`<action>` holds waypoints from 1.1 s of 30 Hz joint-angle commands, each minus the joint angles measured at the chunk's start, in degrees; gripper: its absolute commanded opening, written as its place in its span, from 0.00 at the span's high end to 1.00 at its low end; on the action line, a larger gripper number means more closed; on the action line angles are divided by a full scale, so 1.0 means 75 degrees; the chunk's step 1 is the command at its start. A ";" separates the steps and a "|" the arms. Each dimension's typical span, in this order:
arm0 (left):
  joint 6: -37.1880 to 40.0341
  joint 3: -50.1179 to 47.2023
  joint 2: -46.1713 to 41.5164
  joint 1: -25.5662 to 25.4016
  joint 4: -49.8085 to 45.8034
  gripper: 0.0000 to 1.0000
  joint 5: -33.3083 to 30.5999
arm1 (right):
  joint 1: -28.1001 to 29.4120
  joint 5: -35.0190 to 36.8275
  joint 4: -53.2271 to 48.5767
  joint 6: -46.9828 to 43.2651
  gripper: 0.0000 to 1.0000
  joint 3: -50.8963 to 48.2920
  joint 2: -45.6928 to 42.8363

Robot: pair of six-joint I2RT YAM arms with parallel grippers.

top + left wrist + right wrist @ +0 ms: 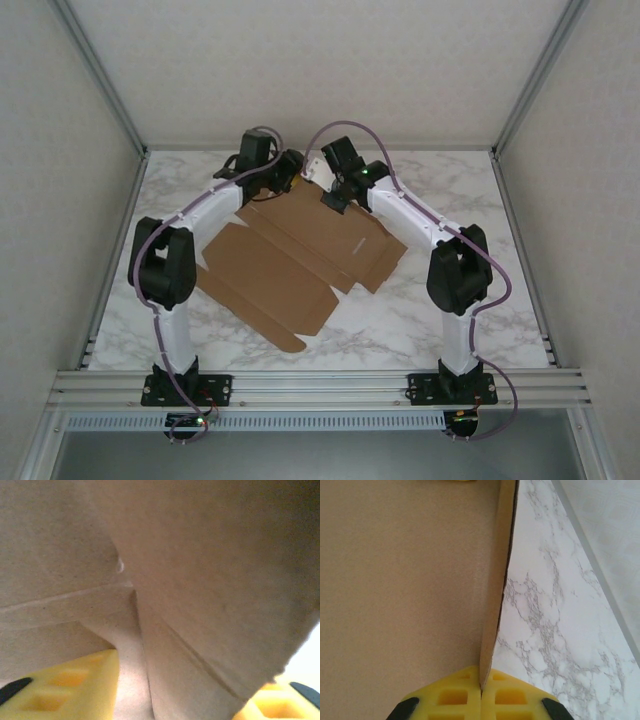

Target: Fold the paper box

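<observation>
Right wrist view: right gripper point(481, 687) clenched on far flap edge of paper box point(300, 255), mostly flat on table point(470, 320); left gripper point(192, 680) spread, straddling flap. Early folding, I judge; next I lift flap along crease.

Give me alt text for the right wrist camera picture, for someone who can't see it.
The right pincer, its yellow fingers at the bottom edge, is shut on the thin edge of a brown cardboard paper box, which covers the left half. A white marble-patterned table lies to the right.
</observation>
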 commanded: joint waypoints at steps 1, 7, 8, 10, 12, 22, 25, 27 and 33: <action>-0.0134 0.0546 0.0342 -0.0064 -0.0247 0.59 0.0084 | 0.0184 0.0015 0.0085 -0.0198 0.97 0.0262 -0.0308; -0.0158 0.0920 0.0648 -0.0099 -0.0381 0.55 0.0222 | 0.0231 0.0162 0.0066 -0.0394 0.97 0.0239 -0.0377; -0.0149 0.0949 0.0676 -0.0114 -0.0384 0.56 0.0234 | 0.0245 0.0194 0.0066 -0.0416 0.97 0.0244 -0.0394; -0.0114 0.1037 0.0698 -0.0157 -0.0455 0.60 0.0216 | 0.0280 0.0340 0.0065 -0.0519 0.97 0.0237 -0.0385; -0.0069 0.1151 0.0748 -0.0193 -0.0590 0.65 0.0181 | 0.0302 0.0569 0.0067 -0.0591 0.97 0.0250 -0.0333; 0.0019 0.1749 0.0875 -0.0181 -0.1058 0.93 0.0269 | 0.0295 0.0977 0.0105 -0.0404 0.71 0.0045 -0.0658; -0.0126 0.1789 0.0817 -0.0135 -0.0995 0.96 0.0412 | 0.0259 0.0976 0.0453 -0.0418 0.54 -0.0510 -0.1079; -0.0158 0.1843 0.0802 -0.0127 -0.1026 0.98 0.0459 | 0.0232 0.1102 0.0952 -0.0570 0.49 -0.1155 -0.1463; -0.0108 0.1909 0.0796 -0.0114 -0.1141 0.98 0.0383 | 0.0179 0.1504 0.2107 -0.0860 0.50 -0.2748 -0.2399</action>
